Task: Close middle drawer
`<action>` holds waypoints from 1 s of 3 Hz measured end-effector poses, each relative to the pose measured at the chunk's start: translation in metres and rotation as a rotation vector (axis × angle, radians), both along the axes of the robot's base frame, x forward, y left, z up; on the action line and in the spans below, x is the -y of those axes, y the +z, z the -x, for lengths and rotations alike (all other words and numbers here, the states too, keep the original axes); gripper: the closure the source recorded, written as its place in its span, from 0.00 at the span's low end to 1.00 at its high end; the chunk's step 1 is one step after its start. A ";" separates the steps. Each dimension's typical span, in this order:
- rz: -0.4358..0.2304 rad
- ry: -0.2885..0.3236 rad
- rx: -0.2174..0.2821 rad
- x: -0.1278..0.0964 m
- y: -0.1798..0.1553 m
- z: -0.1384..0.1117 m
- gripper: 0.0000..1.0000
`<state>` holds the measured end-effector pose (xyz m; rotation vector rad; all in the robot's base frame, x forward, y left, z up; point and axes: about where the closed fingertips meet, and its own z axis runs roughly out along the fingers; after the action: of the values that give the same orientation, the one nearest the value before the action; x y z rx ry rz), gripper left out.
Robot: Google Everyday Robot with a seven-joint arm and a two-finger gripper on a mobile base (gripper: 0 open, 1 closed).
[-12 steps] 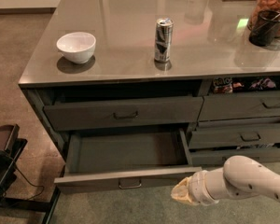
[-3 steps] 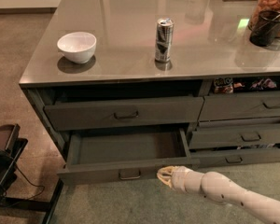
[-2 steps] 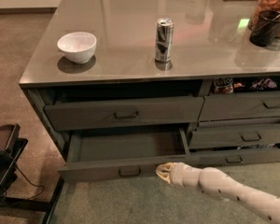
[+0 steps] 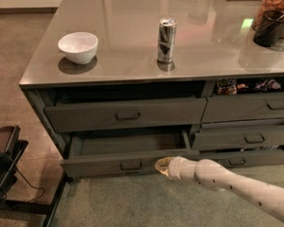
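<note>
The middle drawer (image 4: 99, 165) is the wide dark grey-brown one low in the left column. It stands partly open, with a strip of its bare grey inside (image 4: 128, 144) showing. Its small loop handle (image 4: 131, 165) sits at the centre of the front. My gripper (image 4: 162, 166) is at the end of the white arm (image 4: 217, 178) that comes in from the lower right. Its tip is against the drawer front, just right of the handle.
The drawer above (image 4: 128, 114) juts out slightly. More drawers (image 4: 248, 138) fill the right column. On the countertop (image 4: 132, 8) are a white bowl (image 4: 78, 46), a can (image 4: 166, 40) and a jar (image 4: 274, 18). A black stand (image 4: 4, 160) is on the floor at left.
The gripper has moved lower against the drawer front and pushed inward. The drawer has slid back and shows much less of its inside than before.
</note>
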<state>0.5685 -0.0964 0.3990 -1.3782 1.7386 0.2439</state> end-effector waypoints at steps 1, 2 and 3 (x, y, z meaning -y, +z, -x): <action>0.023 0.003 -0.013 -0.005 -0.005 -0.023 1.00; 0.042 0.013 -0.022 -0.011 -0.008 -0.043 1.00; 0.059 0.020 -0.020 -0.016 -0.004 -0.060 1.00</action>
<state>0.6289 -0.0809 0.3949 -1.4404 1.7618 0.2198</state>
